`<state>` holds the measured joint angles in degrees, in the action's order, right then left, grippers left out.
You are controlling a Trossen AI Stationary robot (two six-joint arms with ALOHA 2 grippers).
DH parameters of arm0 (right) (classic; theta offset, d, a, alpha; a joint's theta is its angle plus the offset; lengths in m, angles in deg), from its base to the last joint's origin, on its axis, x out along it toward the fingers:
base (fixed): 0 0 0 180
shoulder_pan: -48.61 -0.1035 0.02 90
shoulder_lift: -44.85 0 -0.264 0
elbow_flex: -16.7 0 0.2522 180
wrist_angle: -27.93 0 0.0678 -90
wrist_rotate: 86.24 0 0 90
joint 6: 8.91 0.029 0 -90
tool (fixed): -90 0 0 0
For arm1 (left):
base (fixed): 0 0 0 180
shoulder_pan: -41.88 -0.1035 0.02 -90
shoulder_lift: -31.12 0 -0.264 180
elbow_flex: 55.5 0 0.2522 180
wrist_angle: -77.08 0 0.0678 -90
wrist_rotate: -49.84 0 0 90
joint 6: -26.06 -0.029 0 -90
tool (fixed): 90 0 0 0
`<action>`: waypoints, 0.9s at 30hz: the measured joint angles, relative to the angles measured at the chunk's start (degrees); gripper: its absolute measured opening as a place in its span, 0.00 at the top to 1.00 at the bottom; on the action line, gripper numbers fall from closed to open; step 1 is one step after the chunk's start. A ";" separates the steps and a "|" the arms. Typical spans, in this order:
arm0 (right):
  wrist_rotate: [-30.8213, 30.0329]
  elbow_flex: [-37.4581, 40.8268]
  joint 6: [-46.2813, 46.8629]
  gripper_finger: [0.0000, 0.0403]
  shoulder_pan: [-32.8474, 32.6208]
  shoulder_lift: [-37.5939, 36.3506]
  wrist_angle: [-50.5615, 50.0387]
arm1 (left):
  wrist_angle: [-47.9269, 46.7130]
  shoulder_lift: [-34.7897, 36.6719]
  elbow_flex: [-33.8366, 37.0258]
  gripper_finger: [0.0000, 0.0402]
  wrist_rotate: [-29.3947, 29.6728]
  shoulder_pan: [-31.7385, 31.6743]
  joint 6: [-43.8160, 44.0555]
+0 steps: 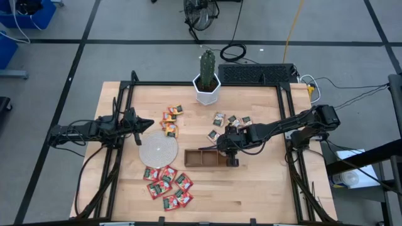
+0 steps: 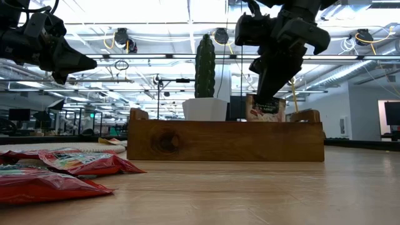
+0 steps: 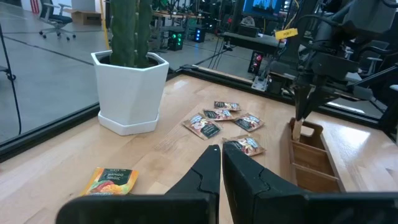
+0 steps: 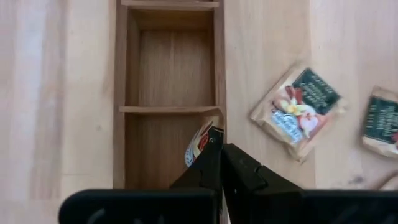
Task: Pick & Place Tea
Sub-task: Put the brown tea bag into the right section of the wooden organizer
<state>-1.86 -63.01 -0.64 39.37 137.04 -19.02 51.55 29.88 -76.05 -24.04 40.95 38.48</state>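
The tea lies in three groups on the table. Red sachets are near the front, orange-yellow ones are behind the pale round disc, and whitish ones are toward the right. The brown three-compartment tray lies in the middle. My right gripper hovers over the tray's right end, shut on one whitish sachet. My left gripper is shut and holds nothing, raised above the table's left side by the disc. My right gripper pinches the whitish sachet by its upper edge between both fingers, coming from above and pointing down. The sachet hangs below the fingers with its lower part down inside the tray's end compartment. The tray wall hides whether it touches the floor.
A white pot with a cactus stands at the far edge, behind the sachets. Loose whitish sachets lie just beside the tray. The tray's other two compartments hold nothing. Bare wood lies at the front right of the table.
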 joint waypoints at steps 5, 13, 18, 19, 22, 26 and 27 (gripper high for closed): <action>-3.72 0.00 0.22 1.00 0.00 0.00 0.02 | 0.00 -0.01 0.00 0.95 0.00 0.00 0.00; -3.75 0.00 0.02 0.92 0.00 0.00 0.07 | 0.00 0.00 0.02 0.95 0.00 0.00 0.00; -3.81 0.00 0.02 0.83 0.00 0.00 1.00 | -0.02 0.00 0.00 0.95 0.00 0.00 0.00; -3.82 0.00 0.02 0.81 0.00 0.00 1.34 | 0.00 0.00 0.01 0.95 0.00 0.00 0.00; -3.88 0.00 -0.37 0.77 0.00 0.00 2.50 | 0.00 0.00 0.02 0.95 0.00 0.00 0.00; -7.79 -0.15 -1.94 0.73 -0.07 0.00 2.43 | -0.02 0.00 0.01 0.95 0.00 0.00 0.00; -8.89 -0.38 -2.34 0.72 -0.19 0.00 2.18 | -0.02 0.00 0.02 0.95 0.00 0.00 0.00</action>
<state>-10.75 -63.39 -2.97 39.19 137.04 -16.83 51.53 29.89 -76.03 -24.04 40.95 38.48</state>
